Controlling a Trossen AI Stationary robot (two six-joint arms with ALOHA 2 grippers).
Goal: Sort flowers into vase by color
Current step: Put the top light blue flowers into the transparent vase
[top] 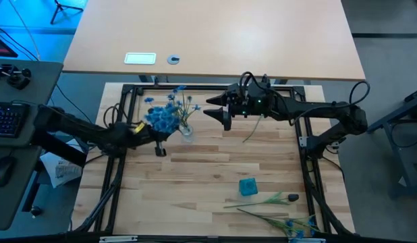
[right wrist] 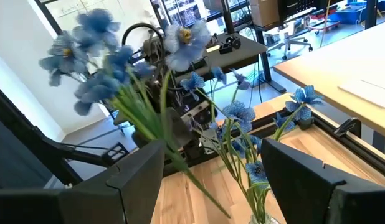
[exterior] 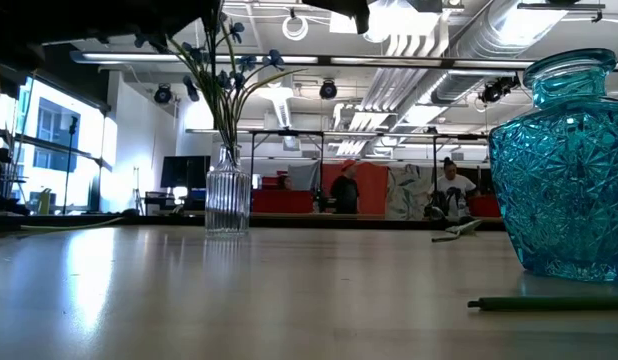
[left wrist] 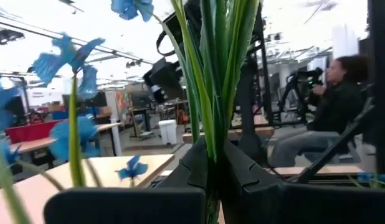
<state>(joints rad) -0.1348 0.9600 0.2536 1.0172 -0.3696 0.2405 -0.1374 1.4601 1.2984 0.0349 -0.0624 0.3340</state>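
A clear ribbed vase (top: 187, 132) (exterior: 227, 200) stands upright on the table's far left part with several blue flowers (right wrist: 242, 118) in it. My left gripper (top: 159, 140) (left wrist: 211, 168) sits just left of this vase, shut on another blue flower bunch (top: 161, 120) (right wrist: 93, 50). My right gripper (top: 210, 108) (right wrist: 211, 168) hovers open to the right of the vase and touches nothing. A teal glass vase (top: 247, 187) (exterior: 569, 165) stands near the table's right. A dark-budded flower (top: 289, 198) and a blue flower (top: 296, 226) lie flat near the near right edge. My left gripper pinches the green stalks (left wrist: 210, 134) of the blue flower bunch between its two fingers, which lie across the stalks. The bunch is lifted clear and tilted, with its blossoms (right wrist: 86, 56) above the fingers. Its stalk end (right wrist: 211, 202) slants down free beside the clear vase.
A loose green stem (top: 252, 131) lies on the table under my right arm. Another stem (exterior: 549, 302) lies by the teal vase. A black frame (top: 127, 91) rims the wooden table. People (exterior: 344, 190) sit in the room beyond, one (left wrist: 329, 106) close by.
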